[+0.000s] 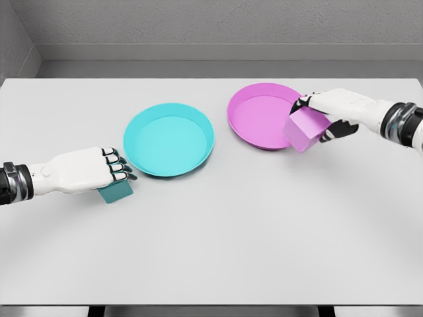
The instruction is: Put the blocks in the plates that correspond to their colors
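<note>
White left hand reaching in flat from the left side, palm down, arm low along the table. Dark-tipped fingers curled down over the teal block and gripping it. Only a small corner of that block peeking out just under the fingertips. Resting on the table or lifted a little, hard to tell. Teal plate just past the fingertips, close but not touching.

White right hand coming in from the right side, wrist bent a bit, held up above the table. Fingers wrapped tight around the pink block, thumb on the near side. Pink block tilted, one corner pointing down, hanging right over the near edge of the pink plate. Pink plate under and just past the fingertips.

Smooth, flat, pale grey table top, wide and plain. Soft shadows under both plates and both hands. Grey wall behind the far edge of the table, a bit rough looking, with a lighter band along the bottom.

Round, shallow plates with raised rims, smooth and shiny like plastic. Square-sided blocks with sharp corners and flat faces. Hard, glossy white shells on both hands, dark joints between the finger parts, silver rings at the wrists.
</note>
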### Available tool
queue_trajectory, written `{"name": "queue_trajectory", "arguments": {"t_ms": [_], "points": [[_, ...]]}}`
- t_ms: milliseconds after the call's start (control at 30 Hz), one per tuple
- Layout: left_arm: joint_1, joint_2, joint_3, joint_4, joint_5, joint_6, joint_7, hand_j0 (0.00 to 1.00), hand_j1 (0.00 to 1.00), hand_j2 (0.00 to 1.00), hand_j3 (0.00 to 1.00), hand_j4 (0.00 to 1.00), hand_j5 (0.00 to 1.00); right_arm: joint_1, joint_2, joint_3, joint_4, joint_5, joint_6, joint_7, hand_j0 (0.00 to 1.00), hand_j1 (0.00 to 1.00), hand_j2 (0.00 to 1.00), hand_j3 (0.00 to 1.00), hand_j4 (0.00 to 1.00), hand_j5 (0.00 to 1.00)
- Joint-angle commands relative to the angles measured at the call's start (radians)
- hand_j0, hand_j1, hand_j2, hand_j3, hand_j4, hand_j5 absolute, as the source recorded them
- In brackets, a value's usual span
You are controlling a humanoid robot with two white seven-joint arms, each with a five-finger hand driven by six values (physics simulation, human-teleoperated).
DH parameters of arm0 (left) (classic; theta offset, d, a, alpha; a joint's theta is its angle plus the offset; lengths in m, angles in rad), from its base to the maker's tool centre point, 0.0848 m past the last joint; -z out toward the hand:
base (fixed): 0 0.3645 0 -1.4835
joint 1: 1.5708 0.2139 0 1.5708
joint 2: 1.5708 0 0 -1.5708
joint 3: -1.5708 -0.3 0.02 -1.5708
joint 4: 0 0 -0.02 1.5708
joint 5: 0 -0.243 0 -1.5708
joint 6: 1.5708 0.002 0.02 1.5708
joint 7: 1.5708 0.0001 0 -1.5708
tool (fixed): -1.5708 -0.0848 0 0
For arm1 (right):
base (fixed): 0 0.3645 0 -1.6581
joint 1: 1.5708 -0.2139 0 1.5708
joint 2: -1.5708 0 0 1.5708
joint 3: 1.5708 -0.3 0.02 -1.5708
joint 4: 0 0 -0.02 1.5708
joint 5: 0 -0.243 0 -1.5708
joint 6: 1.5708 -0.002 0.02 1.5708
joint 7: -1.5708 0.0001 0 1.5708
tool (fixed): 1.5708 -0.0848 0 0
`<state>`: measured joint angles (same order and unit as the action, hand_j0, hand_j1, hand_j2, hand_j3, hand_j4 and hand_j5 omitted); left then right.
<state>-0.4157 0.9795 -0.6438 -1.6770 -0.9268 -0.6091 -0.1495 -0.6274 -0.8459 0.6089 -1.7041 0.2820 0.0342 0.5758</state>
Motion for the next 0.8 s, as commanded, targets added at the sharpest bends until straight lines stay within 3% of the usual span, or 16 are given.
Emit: {"name": "queue_trajectory", "arguments": {"t_ms": [0,333,567,767], "points": [[0.000,0.001,-0.002,0.000,-0.003,-0.002,-0.002,0.64,0.64,0.64,0.64,0.64,0.64,-0.002,0.018,0.002,0.040,-0.001,0.021,-0.001,0.53,0.53,0.53,0.53,0.53,0.53],[-0.003,0.001,0.001,0.002,0.020,-0.002,-0.001,0.50,0.50,0.50,0.50,0.50,0.50,-0.077,0.103,0.041,0.057,0.002,0.108,0.001,0.53,0.53,0.53,0.53,0.53,0.53],[-0.009,0.018,0.020,0.002,0.051,-0.002,-0.001,0.49,0.49,0.49,0.49,0.49,0.49,-0.117,0.149,0.043,0.084,0.002,0.147,0.001,0.53,0.53,0.53,0.53,0.53,0.53],[-0.011,0.028,0.058,0.006,0.121,-0.002,-0.001,0.46,0.46,0.46,0.46,0.46,0.46,-0.164,0.195,0.064,0.156,0.002,0.159,0.001,0.53,0.53,0.53,0.53,0.53,0.53]]}}
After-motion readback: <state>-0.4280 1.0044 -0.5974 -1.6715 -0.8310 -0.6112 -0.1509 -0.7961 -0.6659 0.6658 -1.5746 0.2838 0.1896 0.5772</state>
